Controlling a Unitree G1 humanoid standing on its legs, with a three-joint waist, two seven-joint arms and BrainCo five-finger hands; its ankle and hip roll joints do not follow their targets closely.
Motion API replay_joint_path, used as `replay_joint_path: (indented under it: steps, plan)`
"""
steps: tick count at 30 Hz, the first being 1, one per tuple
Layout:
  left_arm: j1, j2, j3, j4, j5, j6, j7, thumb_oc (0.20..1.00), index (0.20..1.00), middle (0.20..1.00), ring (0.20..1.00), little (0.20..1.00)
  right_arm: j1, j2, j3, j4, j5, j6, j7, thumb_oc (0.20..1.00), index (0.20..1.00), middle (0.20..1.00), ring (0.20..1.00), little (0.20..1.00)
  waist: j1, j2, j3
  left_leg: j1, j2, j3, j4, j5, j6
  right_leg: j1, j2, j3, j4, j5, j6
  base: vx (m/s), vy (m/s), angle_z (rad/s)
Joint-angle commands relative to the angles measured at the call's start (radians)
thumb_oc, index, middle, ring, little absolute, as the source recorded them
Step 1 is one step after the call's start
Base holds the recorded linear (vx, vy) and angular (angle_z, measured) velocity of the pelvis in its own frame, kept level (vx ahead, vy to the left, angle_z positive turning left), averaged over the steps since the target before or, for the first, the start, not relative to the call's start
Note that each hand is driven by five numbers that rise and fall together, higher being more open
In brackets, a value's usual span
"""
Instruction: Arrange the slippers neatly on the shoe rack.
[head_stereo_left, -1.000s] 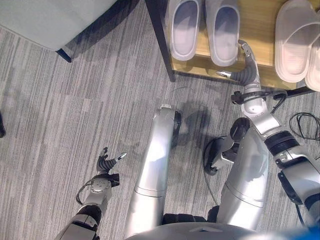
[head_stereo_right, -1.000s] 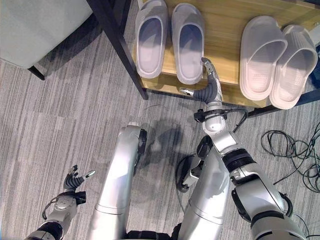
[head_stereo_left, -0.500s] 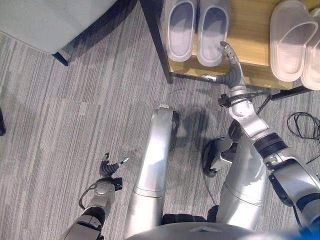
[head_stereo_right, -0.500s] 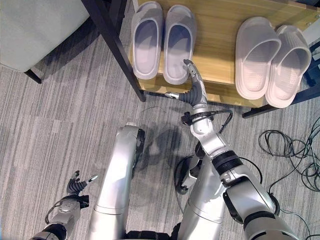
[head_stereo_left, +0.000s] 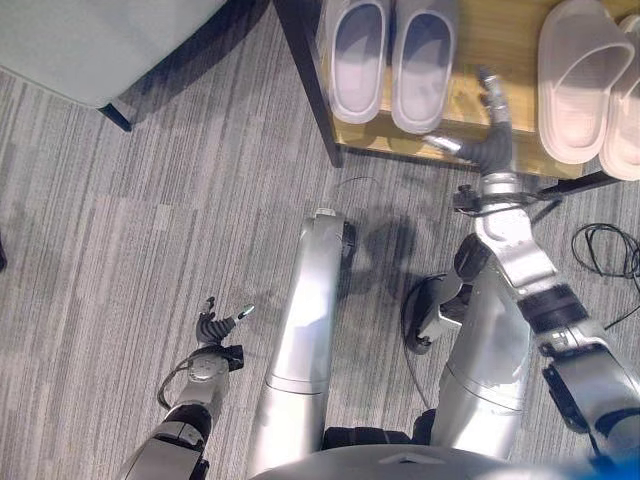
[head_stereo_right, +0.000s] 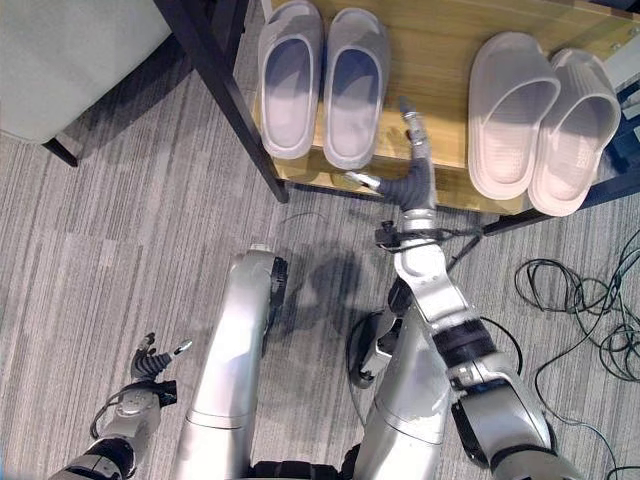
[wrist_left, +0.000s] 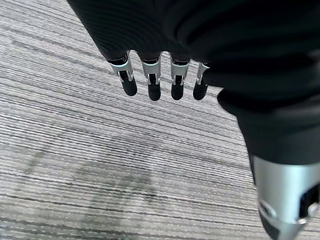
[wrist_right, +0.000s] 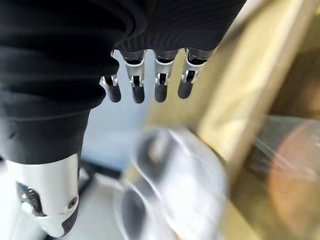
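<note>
A: Left eye view first; where are the slippers?

B: At twelve o'clock, on the wooden shelf of the shoe rack (head_stereo_left: 500, 40); a grey pair (head_stereo_left: 392, 55) sits side by side near the rack's dark post (head_stereo_left: 305, 80), and a pale pink pair (head_stereo_left: 590, 85) lies at one o'clock, its outer slipper cut off by the frame's edge; the toes of the grey pair are cut off at the top too.

A: And the right hand?

B: The right hand (head_stereo_left: 487, 125) reaches over the shelf's front edge between the two pairs, just beside the grey pair; its fingers look straight and released, holding nothing; whether a fingertip touches the slipper I cannot tell.

A: Right eye view?

B: Same scene; here both pink slippers show whole, overlapping slightly; the left hand (head_stereo_right: 152, 372) hangs at seven o'clock over the grey carpet (head_stereo_right: 100, 250), fingers relaxed, empty; a pale cushioned seat (head_stereo_right: 70, 60) fills ten o'clock, mostly cut off.

A: Left wrist view?

B: Fingers (wrist_left: 150, 85) extended loosely over carpet; the thumb is half out of frame at five o'clock.

A: Right wrist view?

B: Fingers (wrist_right: 160, 82) straight, grasping nothing; past them the wooden shelf and a blurred pale shape at six o'clock, probably a slipper; too smeared to say which.
</note>
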Motion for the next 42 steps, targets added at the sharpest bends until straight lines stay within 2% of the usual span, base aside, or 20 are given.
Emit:
replay_joint_path:
  steps: [1,2,7,8,12,14,16,18,20,22,25,27,28,29,30,31,32,36,37,42]
  plan:
    - [0.028,-0.022,0.026,0.037,0.035,-0.023,0.036,1.0,1.0,1.0,1.0,1.0,0.003,-0.029,-0.052,-0.124,0.029,-0.105,-0.022,1.0,1.0,1.0,1.0,1.0,0.028,-0.05,-0.007,0.038,-0.016,-0.069,-0.021,-0.046,0.012,0.12,-0.031,0.093,0.056,0.091,0.0,-0.03,0.028,-0.01]
    - [0.029,-0.022,0.025,0.036,0.035,-0.023,0.036,1.0,1.0,1.0,1.0,1.0,0.007,-0.029,-0.055,-0.129,0.029,-0.104,-0.021,1.0,1.0,1.0,1.0,1.0,0.029,-0.049,-0.007,0.038,-0.017,-0.07,-0.023,-0.043,0.013,0.121,-0.032,0.091,0.053,0.093,0.0,-0.07,0.054,-0.03]
    - [-0.009,0.001,0.058,-0.026,0.035,-0.04,0.03,1.0,1.0,1.0,1.0,1.0,0.14,-0.129,-0.079,-0.138,-0.052,-0.085,0.017,1.0,1.0,1.0,1.0,1.0,0.022,-0.085,-0.02,0.038,0.006,-0.085,-0.2,0.028,0.014,0.139,-0.058,0.03,-0.156,0.124,0.004,-0.13,-0.007,-0.04]
    - [-0.028,0.008,0.061,-0.054,0.048,-0.05,0.042,1.0,1.0,1.0,1.0,1.0,0.205,-0.129,-0.088,-0.071,-0.096,-0.067,0.002,1.0,1.0,1.0,1.0,1.0,0.008,-0.092,-0.061,0.038,0.019,-0.094,-0.303,0.068,0.014,0.143,-0.062,-0.015,-0.267,0.147,0.005,-0.14,0.015,0.06]
    - [-0.053,0.023,0.064,-0.101,0.061,-0.047,0.061,1.0,1.0,1.0,1.0,1.0,0.227,-0.092,-0.089,0.018,-0.068,-0.061,-0.012,1.0,1.0,1.0,1.0,1.0,-0.009,-0.091,-0.131,0.038,0.046,-0.098,-0.465,0.147,0.018,0.135,-0.06,-0.085,-0.433,0.177,0.005,-0.1,0.034,0.0]
    - [-0.067,0.021,0.093,-0.094,0.029,-0.029,0.048,1.0,1.0,1.0,1.0,1.0,0.239,-0.076,-0.06,0.018,-0.053,-0.047,0.024,1.0,1.0,1.0,1.0,1.0,-0.041,-0.086,-0.18,0.048,0.066,-0.097,-0.574,0.201,0.015,0.143,-0.04,-0.124,-0.547,0.198,-0.005,-0.12,0.023,-0.01]
    - [-0.062,0.015,0.099,-0.088,0.02,-0.027,0.045,1.0,1.0,1.0,1.0,1.0,0.248,-0.072,-0.05,0.029,-0.061,-0.038,0.032,1.0,1.0,1.0,1.0,1.0,-0.048,-0.084,-0.18,0.084,0.073,-0.095,-0.621,0.218,0.017,0.169,-0.03,-0.132,-0.589,0.213,-0.006,-0.13,-0.004,-0.22]
    - [-0.056,-0.026,0.078,-0.06,0.023,-0.021,0.039,1.0,1.0,1.0,1.0,1.0,0.251,-0.04,0.005,0.138,-0.077,-0.01,0.047,1.0,1.0,1.0,1.0,1.0,-0.061,-0.079,-0.182,0.227,0.108,-0.084,-0.805,0.287,0.01,0.298,-0.005,-0.167,-0.778,0.257,-0.01,-0.24,-0.069,-0.19]
    - [-0.054,-0.036,0.071,-0.053,0.025,-0.019,0.037,1.0,1.0,1.0,1.0,1.0,0.258,-0.033,0.012,0.163,-0.082,-0.005,0.049,1.0,1.0,1.0,1.0,1.0,-0.061,-0.075,-0.179,0.279,0.111,-0.084,-0.865,0.306,0.009,0.346,0.004,-0.175,-0.839,0.274,-0.005,-0.14,-0.061,-0.09]
    - [-0.02,-0.073,0.06,0.019,0.031,0.001,-0.004,1.0,1.0,1.0,1.0,1.0,0.308,-0.004,0.045,0.373,-0.099,0.035,0.073,1.0,1.0,1.0,1.0,1.0,-0.058,-0.058,-0.187,0.499,0.126,-0.077,-1.108,0.375,0.007,0.549,0.03,-0.21,-1.09,0.351,0.022,-0.13,-0.095,0.01]
    - [0.012,-0.09,0.057,0.065,0.046,0.021,-0.03,1.0,1.0,1.0,1.0,1.0,0.338,0.029,0.036,0.484,-0.07,0.051,0.091,1.0,1.0,1.0,1.0,1.0,-0.051,-0.05,-0.197,0.641,0.137,-0.077,-1.25,0.414,0.007,0.676,0.049,-0.236,-1.222,0.391,0.036,0.0,-0.07,-0.04]
    - [0.069,-0.105,0.076,0.118,0.059,0.041,-0.065,1.0,1.0,1.0,1.0,1.0,0.383,0.067,0.01,0.639,-0.034,0.064,0.112,1.0,1.0,1.0,1.0,1.0,-0.043,-0.036,-0.224,0.843,0.139,-0.068,-1.455,0.474,0.001,0.875,0.076,-0.278,-1.416,0.46,0.067,0.1,-0.113,-0.04]
    - [0.085,-0.107,0.075,0.128,0.07,0.046,-0.071,1.0,1.0,1.0,1.0,1.0,0.397,0.076,0.004,0.678,-0.028,0.068,0.118,1.0,1.0,1.0,1.0,1.0,-0.04,-0.036,-0.231,0.889,0.142,-0.062,-1.498,0.49,-0.006,0.933,0.079,-0.292,-1.477,0.476,0.072,0.09,-0.088,0.13]
    - [0.098,-0.112,0.085,0.147,0.077,0.057,-0.083,1.0,1.0,1.0,1.0,1.0,0.415,0.085,-0.006,0.75,-0.022,0.076,0.13,1.0,1.0,1.0,1.0,1.0,-0.037,-0.024,-0.25,0.979,0.138,-0.06,-1.616,0.552,-0.007,1.007,0.092,-0.309,-1.573,0.537,0.079,0.12,-0.085,0.17]
    - [0.107,-0.117,0.086,0.164,0.094,0.063,-0.089,1.0,1.0,1.0,1.0,1.0,0.426,0.099,-0.013,0.806,-0.008,0.085,0.147,1.0,1.0,1.0,1.0,1.0,-0.032,-0.015,-0.266,1.085,0.141,-0.046,-1.731,0.584,-0.014,1.099,0.11,-0.315,-1.677,0.576,0.09,0.1,-0.044,0.08]
    - [0.107,-0.117,0.086,0.164,0.094,0.063,-0.089,1.0,1.0,1.0,1.0,1.0,0.426,0.099,-0.013,0.806,-0.008,0.085,0.147,1.0,1.0,1.0,1.0,1.0,-0.032,-0.015,-0.266,1.086,0.141,-0.046,-1.731,0.584,-0.014,1.099,0.11,-0.315,-1.678,0.576,0.09,0.24,-0.08,-0.04]
    - [0.127,-0.127,0.092,0.183,0.117,0.07,-0.103,1.0,1.0,1.0,1.0,1.0,0.447,0.104,-0.005,0.883,-0.038,0.1,0.168,1.0,1.0,1.0,1.0,1.0,-0.022,0.003,-0.306,1.233,0.146,-0.032,-1.91,0.648,-0.024,1.229,0.129,-0.338,-1.839,0.641,0.118,0.19,-0.074,-0.07]
    - [0.153,-0.131,0.102,0.202,0.148,0.081,-0.115,1.0,1.0,1.0,1.0,1.0,0.48,0.118,-0.019,0.931,-0.038,0.107,0.2,1.0,1.0,1.0,1.0,1.0,-0.02,0.024,-0.362,1.397,0.167,-0.01,-2.083,0.711,-0.041,1.385,0.147,-0.355,-1.994,0.693,0.136,0.18,-0.091,-0.1]
    - [0.158,-0.135,0.109,0.219,0.163,0.086,-0.116,1.0,1.0,1.0,1.0,1.0,0.489,0.122,-0.013,0.938,-0.048,0.107,0.211,1.0,1.0,1.0,1.0,1.0,-0.018,0.032,-0.391,1.458,0.165,0.001,-2.14,0.729,-0.048,1.446,0.165,-0.356,-2.056,0.709,0.138,0.16,-0.124,-0.1]
    - [0.199,-0.163,0.117,0.247,0.184,0.095,-0.127,1.0,1.0,1.0,1.0,1.0,0.523,0.127,-0.001,0.885,-0.066,0.099,0.236,1.0,1.0,1.0,1.0,1.0,-0.009,0.036,-0.434,1.551,0.149,0.014,-2.166,0.739,-0.066,1.6,0.188,-0.368,-2.205,0.746,0.138,0.07,-0.101,0.0]
